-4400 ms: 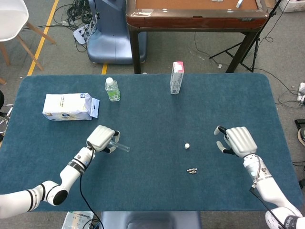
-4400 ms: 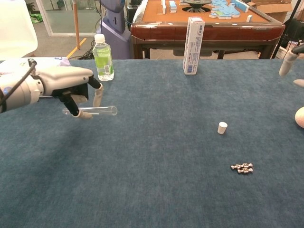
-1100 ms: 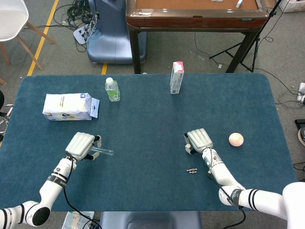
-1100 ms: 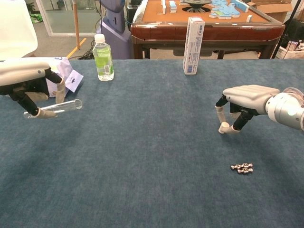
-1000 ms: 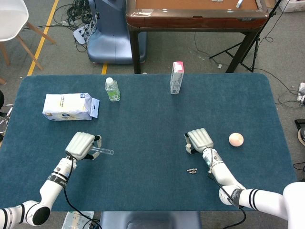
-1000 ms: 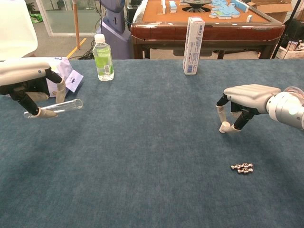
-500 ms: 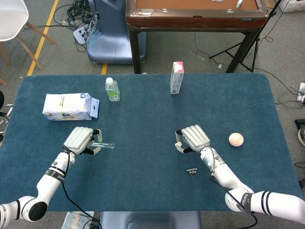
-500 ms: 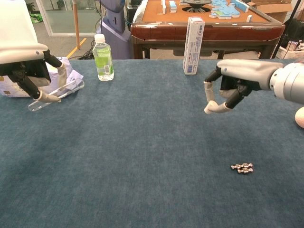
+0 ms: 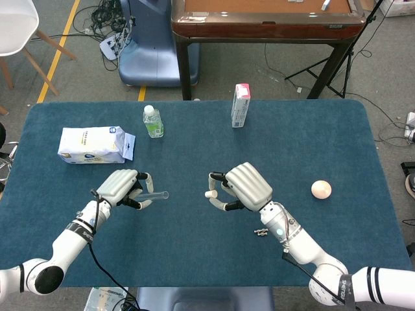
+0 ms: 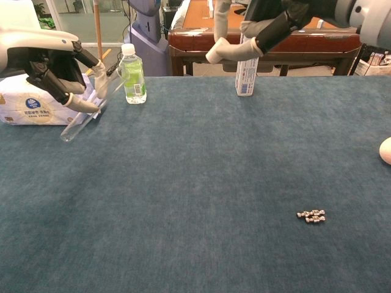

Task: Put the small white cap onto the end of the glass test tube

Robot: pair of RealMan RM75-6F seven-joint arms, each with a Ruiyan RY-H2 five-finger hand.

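Cap and tube both held up mid-frame, not joined yet

The small white cap (image 9: 209, 194) is pinched at the fingertips of the right hand (image 9: 243, 186), centre of the head view. The glass test tube (image 9: 153, 194) is gripped by the left hand (image 9: 121, 186), its open end pointed toward the cap with a gap between. A green water bottle (image 9: 153, 121) and tissue pack (image 9: 91, 144) are seen upper left.

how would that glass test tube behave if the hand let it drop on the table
Likely to roll: the glass test tube is a smooth, round cylinder. Probably fragile and slippery, being thin clear glass, though the blue cloth table looks soft enough to cushion it. The left hand holds it around its middle.
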